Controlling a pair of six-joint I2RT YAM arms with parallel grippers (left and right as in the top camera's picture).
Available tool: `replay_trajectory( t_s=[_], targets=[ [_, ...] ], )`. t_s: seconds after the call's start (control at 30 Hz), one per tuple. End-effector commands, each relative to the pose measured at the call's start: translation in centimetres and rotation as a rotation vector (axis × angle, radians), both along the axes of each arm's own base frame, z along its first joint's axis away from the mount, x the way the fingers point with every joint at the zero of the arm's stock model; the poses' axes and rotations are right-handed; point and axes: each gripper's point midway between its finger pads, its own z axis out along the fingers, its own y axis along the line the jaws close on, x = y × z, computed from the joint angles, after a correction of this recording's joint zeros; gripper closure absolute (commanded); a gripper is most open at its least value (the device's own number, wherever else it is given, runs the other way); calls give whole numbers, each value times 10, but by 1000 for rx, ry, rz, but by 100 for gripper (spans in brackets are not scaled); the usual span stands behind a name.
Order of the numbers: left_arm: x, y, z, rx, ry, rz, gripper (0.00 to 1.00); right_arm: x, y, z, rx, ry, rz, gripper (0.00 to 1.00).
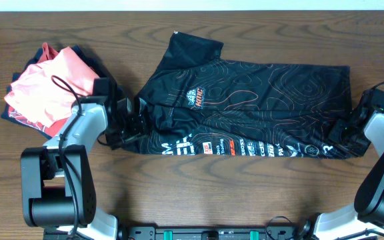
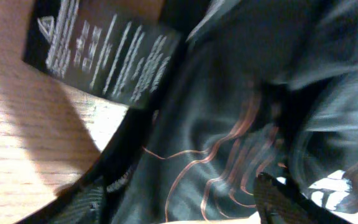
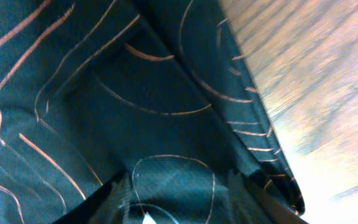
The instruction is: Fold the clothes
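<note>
The black jersey (image 1: 259, 100) with thin orange contour lines lies flat across the table, folded lengthwise, with white lettering along its near edge and one sleeve sticking out at the top left. My left gripper (image 1: 131, 123) is at the jersey's left end. In the left wrist view its fingers (image 2: 185, 193) are spread wide with jersey fabric (image 2: 229, 112) between them, next to a black care label (image 2: 104, 50). My right gripper (image 1: 351, 130) is at the jersey's right end. Its fingers (image 3: 185, 196) are apart over the fabric (image 3: 104, 81).
A pile of folded salmon-pink, red and navy garments (image 1: 52, 83) lies at the left, just behind my left arm. Bare wooden table (image 1: 245, 187) shows in front of the jersey and at its right edge (image 3: 328, 81).
</note>
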Motion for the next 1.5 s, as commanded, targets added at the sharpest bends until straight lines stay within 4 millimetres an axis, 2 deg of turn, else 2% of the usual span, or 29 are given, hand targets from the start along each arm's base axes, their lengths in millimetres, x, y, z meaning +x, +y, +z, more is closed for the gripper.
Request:
replay_trajectory(
  t_s=[0.0, 0.03, 0.13, 0.17, 0.2, 0.33, 0.4, 0.53, 0.67, 0.7, 0.73, 0.77, 0.83, 0.9, 0.97, 1.0, 1.07, 1.13, 1.17, 1.23, 1.47],
  targets=[
    [-11, 2, -10, 17, 10, 0, 44, -16, -4, -7, -29, 45, -41, 60],
    [-16, 2, -13, 17, 24, 0, 56, -20, -5, -8, -37, 57, -53, 73],
    [-28, 1, -16, 16, 65, -1, 78, -36, -13, -7, -82, 117, -117, 98],
    [-33, 1, -16, 15, 84, -1, 90, -45, -17, -6, -108, 150, -151, 99],
    [-37, 1, -16, 15, 102, -1, 94, -51, -20, -5, -126, 172, -176, 99],
    [-61, 1, -13, 12, 203, -1, 94, -82, -29, 1, -174, 270, -289, 99],
    [-71, -1, -10, 3, 245, -1, 94, -90, -31, 2, -170, 292, -319, 99],
    [-86, -1, -2, 2, 296, -6, 95, -95, -33, 2, -165, 300, -337, 99],
    [-82, 0, 12, 11, 242, 0, 94, -93, -34, 4, -162, 295, -335, 99],
    [-79, 0, 17, 11, 217, 0, 93, -91, -34, 5, -158, 288, -337, 99],
    [-75, 0, 24, 11, 183, 5, 76, -85, -33, 6, -141, 269, -337, 99],
    [-70, 0, 31, 12, 152, 17, 52, -79, -31, 9, -117, 249, -330, 99],
    [-55, 1, 48, 14, 59, 33, 24, -65, -28, 16, -74, 196, -305, 98],
    [-30, 1, 68, 13, -74, 32, 6, -45, -23, 28, -25, 127, -262, 94],
    [2, -2, 89, -7, -231, 13, 1, -22, -15, 43, 41, 42, -199, 89],
    [16, -5, 98, -21, -294, 2, 2, -8, -8, 52, 85, -14, -148, 84],
    [44, -14, 113, -74, -407, -22, 2, 16, 8, 70, 171, -122, -33, 70],
    [64, -25, 120, -127, -476, -67, 2, 32, 23, 87, 234, -207, 51, 54],
    [76, -29, 121, -136, -499, -83, 2, 37, 30, 94, 260, -242, 88, 42],
    [97, -37, 116, -136, -524, -114, 2, 44, 40, 103, 304, -292, 132, 31],
    [182, -56, 82, -50, -538, -212, 2, 38, 51, 104, 356, -278, 142, 31]
  ],
)
